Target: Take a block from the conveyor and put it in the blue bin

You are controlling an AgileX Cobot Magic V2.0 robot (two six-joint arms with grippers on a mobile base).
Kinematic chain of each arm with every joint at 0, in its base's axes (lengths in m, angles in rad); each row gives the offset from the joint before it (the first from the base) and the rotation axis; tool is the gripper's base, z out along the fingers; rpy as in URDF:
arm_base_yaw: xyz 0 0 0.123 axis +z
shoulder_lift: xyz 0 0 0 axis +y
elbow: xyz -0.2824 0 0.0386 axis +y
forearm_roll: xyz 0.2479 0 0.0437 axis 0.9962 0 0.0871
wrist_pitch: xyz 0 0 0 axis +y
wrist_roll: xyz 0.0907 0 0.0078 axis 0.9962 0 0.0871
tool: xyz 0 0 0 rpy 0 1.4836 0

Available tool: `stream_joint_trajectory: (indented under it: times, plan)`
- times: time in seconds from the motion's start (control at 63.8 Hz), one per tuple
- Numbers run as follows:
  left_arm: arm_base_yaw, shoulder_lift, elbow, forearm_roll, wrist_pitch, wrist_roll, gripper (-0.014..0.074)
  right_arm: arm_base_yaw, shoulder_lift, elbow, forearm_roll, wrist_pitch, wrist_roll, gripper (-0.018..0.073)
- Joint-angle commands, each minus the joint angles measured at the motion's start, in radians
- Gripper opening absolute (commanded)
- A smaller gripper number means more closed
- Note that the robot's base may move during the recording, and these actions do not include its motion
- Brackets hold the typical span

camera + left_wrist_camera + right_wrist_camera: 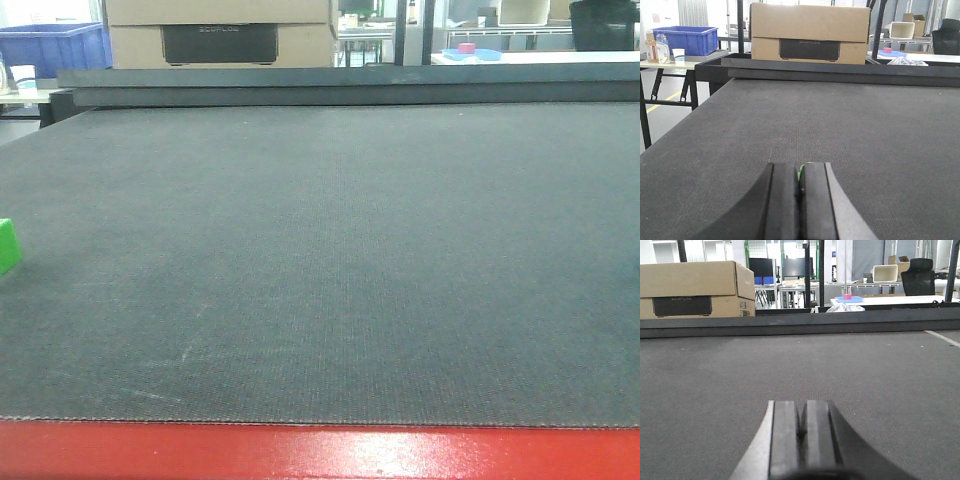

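The green block [8, 245] rests on the dark grey conveyor [340, 260] at the far left edge of the front view, partly cut off. In the left wrist view my left gripper [799, 167] hangs low over the belt with its jaws pressed together. Only a thin green sliver of the block [801, 170] peeks out just past its tips; the rest is hidden. My right gripper [801, 405] is shut too, with nothing held, over bare belt [865, 370]. The blue bin [687, 40] stands on a side table beyond the belt's far left corner; it also shows as the blue bin [55, 45] in the front view.
The red frame [320, 455] edges the belt's near side. A raised dark rail [350, 85] closes the far end, with a cardboard box [810, 32] behind it. Bottles and a cup [660, 50] stand beside the bin. The side table's black legs [655, 95] are left of the belt.
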Motion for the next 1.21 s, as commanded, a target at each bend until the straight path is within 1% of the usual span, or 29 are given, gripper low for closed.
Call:
stream_joint_trajectory:
  times: [0.0,0.501,0.611,0.721,0.924,0.971,1.034,1.081,1.128,1.191]
  plan:
    - [0.002,-0.005,-0.002,0.001,-0.016,-0.005,-0.0111,0.0,-0.004,0.003,-0.006,-0.022,-0.003,-0.0162]
    - [0.002,-0.005,-0.002,0.001,-0.018,-0.005,-0.0111,0.0,-0.004,0.003,-0.006,-0.022,-0.003,-0.0162]
    - [0.002,-0.005,-0.002,0.001,-0.038,-0.005,-0.0111,0.0,-0.004,0.003,-0.006,-0.022,-0.003,-0.0162]
    - [0.002,-0.005,-0.002,0.001,-0.085,-0.005,-0.0111,0.0,-0.004,0.003,-0.006,-0.022,-0.003,-0.0162]
    - [0.002,-0.005,-0.002,-0.004,-0.097,-0.005,-0.0111,0.0,-0.004,0.003,-0.006,-0.067,-0.003,-0.0162]
    - [0.002,-0.005,-0.002,-0.023,-0.114,-0.005,-0.0111,0.0,-0.004,0.003,-0.006,-0.096,-0.003,-0.0162]
    - [0.002,-0.005,-0.002,-0.049,-0.166,-0.005,-0.0111,0.0,-0.004,0.003,-0.006,-0.135,-0.003,-0.0162]
    - [0.002,-0.005,-0.002,-0.052,-0.203,-0.005,-0.0111,0.0,-0.004,0.002,-0.006,-0.14,-0.003,-0.0162]
    - [0.002,-0.005,-0.018,-0.052,-0.212,-0.005,-0.0111,0.0,-0.004,-0.039,-0.006,-0.133,-0.003,-0.0162]
    - [0.002,-0.005,-0.082,-0.052,-0.185,-0.005,-0.0111,0.0,-0.004,-0.103,-0.006,-0.1,-0.003,-0.0162]
